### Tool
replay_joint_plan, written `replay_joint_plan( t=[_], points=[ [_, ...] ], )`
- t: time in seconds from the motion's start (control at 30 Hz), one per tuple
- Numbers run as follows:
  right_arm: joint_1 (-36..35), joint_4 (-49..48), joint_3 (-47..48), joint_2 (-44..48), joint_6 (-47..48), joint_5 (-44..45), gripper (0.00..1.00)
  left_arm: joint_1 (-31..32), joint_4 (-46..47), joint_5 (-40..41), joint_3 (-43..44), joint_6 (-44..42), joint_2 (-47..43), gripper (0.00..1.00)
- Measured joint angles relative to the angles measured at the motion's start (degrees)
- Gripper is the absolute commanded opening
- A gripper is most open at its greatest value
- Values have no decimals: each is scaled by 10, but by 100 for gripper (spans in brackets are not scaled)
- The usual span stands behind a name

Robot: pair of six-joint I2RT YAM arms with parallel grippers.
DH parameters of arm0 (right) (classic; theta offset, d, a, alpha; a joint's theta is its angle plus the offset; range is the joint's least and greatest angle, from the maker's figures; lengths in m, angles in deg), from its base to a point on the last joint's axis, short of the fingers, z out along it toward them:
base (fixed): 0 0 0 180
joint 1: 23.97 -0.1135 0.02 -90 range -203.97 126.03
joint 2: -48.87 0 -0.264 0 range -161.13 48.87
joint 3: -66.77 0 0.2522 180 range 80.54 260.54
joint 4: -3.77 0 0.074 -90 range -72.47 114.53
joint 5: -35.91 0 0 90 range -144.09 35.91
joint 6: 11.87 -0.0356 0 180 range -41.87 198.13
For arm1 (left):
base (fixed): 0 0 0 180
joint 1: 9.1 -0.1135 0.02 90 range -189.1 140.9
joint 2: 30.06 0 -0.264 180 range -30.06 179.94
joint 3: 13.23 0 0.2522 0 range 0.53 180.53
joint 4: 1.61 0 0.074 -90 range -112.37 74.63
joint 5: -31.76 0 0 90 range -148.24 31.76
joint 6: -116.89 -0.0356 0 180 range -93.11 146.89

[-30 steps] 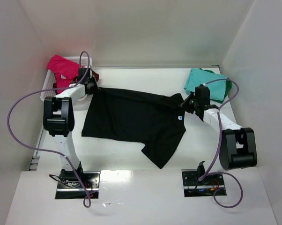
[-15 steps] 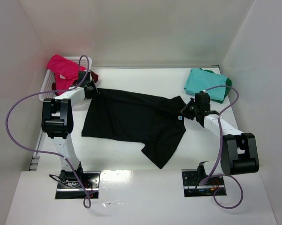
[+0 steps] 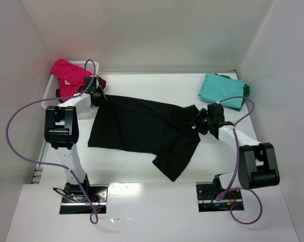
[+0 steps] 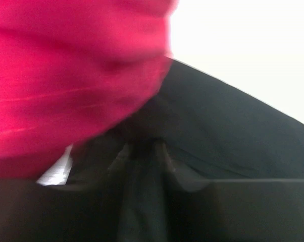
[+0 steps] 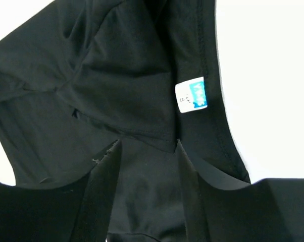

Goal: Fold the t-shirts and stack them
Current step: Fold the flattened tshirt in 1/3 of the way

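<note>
Since last check, right gripper (image 5: 147,145) has dropped toward the near edge, at the collar of black tee (image 3: 142,128). Its fingers are now apart, cloth slack between. At far-left corner, left gripper (image 3: 99,96): view blurred, grip cannot be told. Tee lies spread mid-worktop (image 3: 142,85). Judgement: release under way, fold next.

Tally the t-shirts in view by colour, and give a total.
Black t-shirt: 1
Teal t-shirt: 1
Green t-shirt, only an edge showing beside the teal one: 1
Magenta-pink t-shirt: 1
Dark red t-shirt, mostly hidden: 1
Total: 5
</note>
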Motion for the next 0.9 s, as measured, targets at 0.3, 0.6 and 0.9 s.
replay_joint_plan(
  t=[0.3, 0.6, 0.9],
  points=[
    [0, 14, 98, -36, 29, 34, 68, 5, 2, -78, 21, -4, -22, 77],
    [0, 1, 208, -165, 56, 41, 51, 49, 1, -133, 99, -19, -14, 74],
    [0, -4, 222, -201, 63, 35, 44, 83, -27, 14, 111, -8, -11, 73]
  ],
)
